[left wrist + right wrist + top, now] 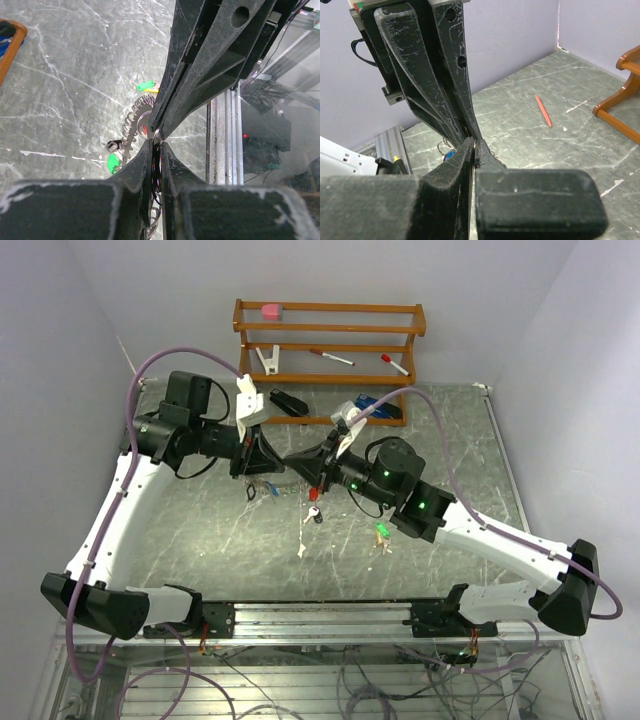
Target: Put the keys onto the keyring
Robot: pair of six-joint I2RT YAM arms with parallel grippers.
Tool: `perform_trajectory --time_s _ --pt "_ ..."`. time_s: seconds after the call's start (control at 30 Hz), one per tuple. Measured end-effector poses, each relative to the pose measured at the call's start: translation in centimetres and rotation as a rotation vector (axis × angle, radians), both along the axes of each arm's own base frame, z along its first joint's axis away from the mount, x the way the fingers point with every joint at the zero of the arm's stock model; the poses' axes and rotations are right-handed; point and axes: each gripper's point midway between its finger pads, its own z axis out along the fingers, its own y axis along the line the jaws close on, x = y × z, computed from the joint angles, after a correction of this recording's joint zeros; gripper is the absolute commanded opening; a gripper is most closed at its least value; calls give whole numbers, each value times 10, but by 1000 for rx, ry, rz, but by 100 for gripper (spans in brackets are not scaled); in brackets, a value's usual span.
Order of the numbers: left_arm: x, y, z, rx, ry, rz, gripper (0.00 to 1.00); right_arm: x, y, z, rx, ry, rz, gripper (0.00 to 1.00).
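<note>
Tip to tip above the table: left gripper [156,146] nearly shut on the keyring [136,114], keys [263,488] dangling beneath; right gripper [474,145] clamped, catch unclear. Threading appears underway; next likely demands fine alignment.

Grey, white-veined marbled tabletop [200,540], enclosed by plain pale lilac walls [330,270]. Brown wooden two-tier rack [330,308] stands at the far edge. Lighting even and diffuse.
</note>
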Motion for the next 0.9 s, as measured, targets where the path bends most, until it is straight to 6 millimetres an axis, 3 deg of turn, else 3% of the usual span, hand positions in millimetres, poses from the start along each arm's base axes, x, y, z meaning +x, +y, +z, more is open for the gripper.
perform_trajectory --time_s 0.23,0.8,0.9 --pt "-2 0 8 5 -36 -13 7 -4 -10 1 16 14 -18 0" --pt "1 0 4 22 -36 -12 7 -7 -15 -4 13 44 -26 0" --pt "3 0 3 28 -46 -10 7 -8 -15 -5 10 47 -21 15"
